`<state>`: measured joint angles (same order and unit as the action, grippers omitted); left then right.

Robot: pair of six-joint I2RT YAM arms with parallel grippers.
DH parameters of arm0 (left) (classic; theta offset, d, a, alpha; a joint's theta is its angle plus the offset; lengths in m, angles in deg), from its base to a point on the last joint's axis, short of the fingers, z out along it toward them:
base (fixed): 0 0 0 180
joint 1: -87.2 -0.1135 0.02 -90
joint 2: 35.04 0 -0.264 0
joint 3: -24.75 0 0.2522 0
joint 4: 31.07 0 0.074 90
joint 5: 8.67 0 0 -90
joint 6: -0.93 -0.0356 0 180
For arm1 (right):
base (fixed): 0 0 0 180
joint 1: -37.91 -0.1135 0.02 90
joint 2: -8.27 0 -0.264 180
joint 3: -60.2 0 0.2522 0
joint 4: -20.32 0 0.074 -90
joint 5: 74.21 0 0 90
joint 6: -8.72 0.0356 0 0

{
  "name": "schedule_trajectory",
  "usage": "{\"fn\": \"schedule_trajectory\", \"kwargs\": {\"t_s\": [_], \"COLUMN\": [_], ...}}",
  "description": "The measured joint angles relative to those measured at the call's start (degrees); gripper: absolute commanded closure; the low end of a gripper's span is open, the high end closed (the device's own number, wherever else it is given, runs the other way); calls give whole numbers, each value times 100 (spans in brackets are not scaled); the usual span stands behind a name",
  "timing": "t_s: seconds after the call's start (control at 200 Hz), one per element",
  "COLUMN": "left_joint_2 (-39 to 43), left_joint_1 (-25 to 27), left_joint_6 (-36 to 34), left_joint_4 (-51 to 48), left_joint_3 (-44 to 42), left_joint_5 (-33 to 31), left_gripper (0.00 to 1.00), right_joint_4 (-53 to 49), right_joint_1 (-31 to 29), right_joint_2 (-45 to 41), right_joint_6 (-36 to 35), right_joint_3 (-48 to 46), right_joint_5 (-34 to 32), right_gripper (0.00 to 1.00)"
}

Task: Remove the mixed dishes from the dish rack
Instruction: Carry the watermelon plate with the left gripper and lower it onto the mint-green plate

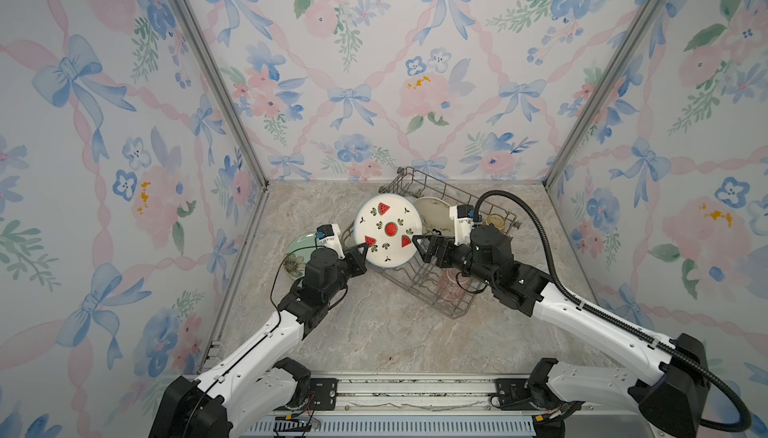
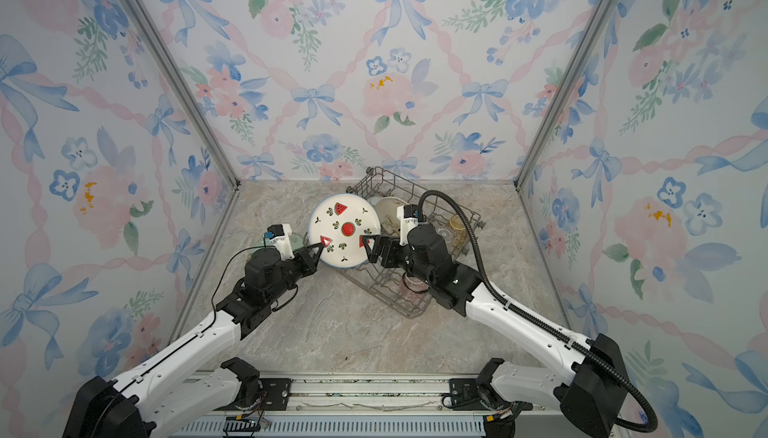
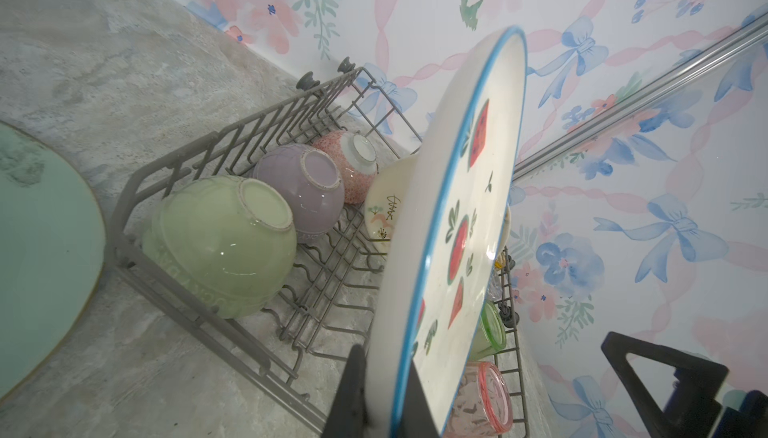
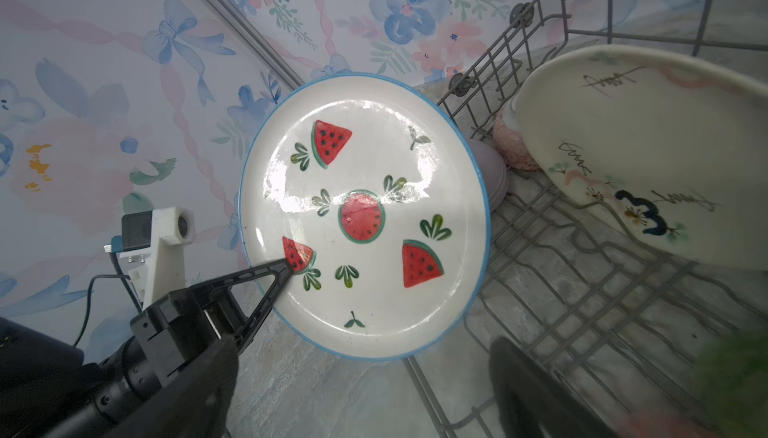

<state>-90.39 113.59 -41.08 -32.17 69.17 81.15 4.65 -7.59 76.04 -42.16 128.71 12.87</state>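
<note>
Top views show the dish rack (image 1: 419, 290) right of centre, the watermelon plate (image 1: 388, 230) mid-frame clamped by the left gripper (image 1: 363, 250), right gripper (image 1: 419, 251) spread open, and the mint plate (image 1: 301, 244) out at left; the cream floral plate (image 1: 432, 213), three pastel bowls (image 3: 299, 188) and tumblers (image 3: 484, 402) are still racked.

marbled tabletop (image 1: 374, 332), walls in floral wallpaper (image 1: 374, 61) (blue bows).

White plate (image 1: 388, 230) — red watermelon print, blue rim; mint plate (image 3: 41, 248); green bowl (image 3: 220, 248), lilac bowl (image 3: 299, 190), pink bowl (image 3: 345, 161) — grey rack (image 3: 208, 325).
</note>
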Motion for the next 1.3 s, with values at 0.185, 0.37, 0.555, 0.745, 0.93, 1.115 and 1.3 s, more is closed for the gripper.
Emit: {"fn": "schedule_trajectory", "kwargs": {"t_s": [0.185, 0.37, 0.555, 0.745, 0.93, 1.115, 1.3], "left_joint_2": [111, 446, 833, 1137, 1412, 1720, 1845], "left_joint_1": [-651, -1368, -2079, -2855, -3154, -3364, -3469], "left_joint_6": [26, 109, 101, 57, 39, -48, -31], "left_joint_4": [-92, -122, -323, -669, -1073, -1449, -1449], "left_joint_3": [0, 0, -24, -197, -529, -761, -1029], "left_joint_5": [90, 105, 7, -372, -544, -754, -800], "left_gripper": [100, 100, 100, 100, 100, 100, 100], "right_joint_4": [-179, -382, -529, -614, -651, -654, -656], "right_joint_1": [0, 0, 0, 0, 0, 0, 0], "right_joint_2": [-173, -247, -343, -570, -595, -595, -595], "right_joint_6": [-118, -227, -369, -444, -487, -490, -490], "right_joint_3": [-2, -2, -52, -138, -153, -153, -153], "right_joint_5": [-173, -297, -343, -400, -402, -402, -402], "right_gripper": [4, 3, 3, 3, 3, 3, 3]}}
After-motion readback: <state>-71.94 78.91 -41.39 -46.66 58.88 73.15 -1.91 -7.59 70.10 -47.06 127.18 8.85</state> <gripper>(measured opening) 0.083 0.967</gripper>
